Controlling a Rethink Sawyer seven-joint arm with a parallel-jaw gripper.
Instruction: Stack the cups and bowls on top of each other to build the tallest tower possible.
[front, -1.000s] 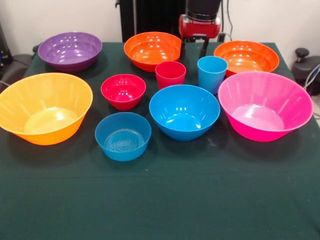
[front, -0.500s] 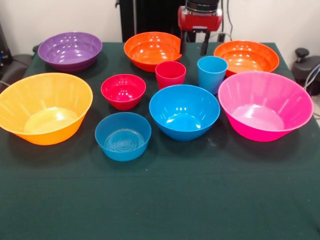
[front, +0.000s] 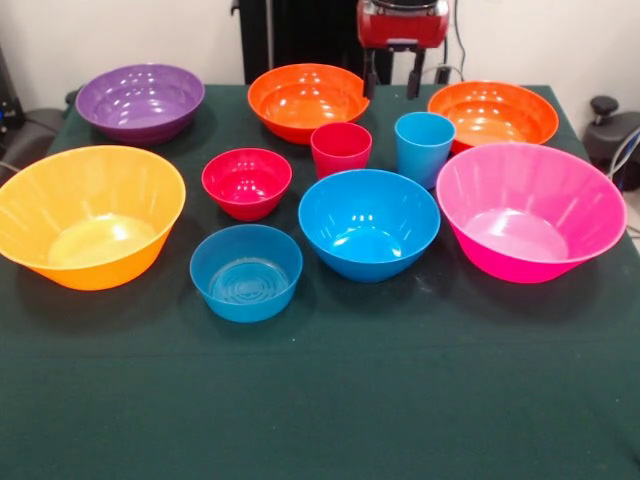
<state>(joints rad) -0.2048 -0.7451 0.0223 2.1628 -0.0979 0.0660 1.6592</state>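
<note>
My gripper (front: 391, 90) hangs open and empty at the far edge, between two orange bowls (front: 300, 100) (front: 492, 112). Just in front of it stand the red cup (front: 340, 148) and the taller light blue cup (front: 423, 147), both upright. A small red bowl (front: 246, 182), a small blue bowl (front: 246, 271) and a mid-sized blue bowl (front: 368, 222) fill the middle. A purple bowl (front: 140, 100) sits far left, a large yellow-orange bowl (front: 88, 214) left, a large pink bowl (front: 530, 210) right. Each piece stands alone; no tower is in view.
A dark green cloth (front: 320, 400) covers the table, with a broad bare stretch along the near side. Dark equipment sits off the table at the left edge (front: 30, 130) and at the right edge (front: 612, 130).
The gripper has risen, drawing up toward the top edge and shifting slightly right. No cup or bowl has moved.
</note>
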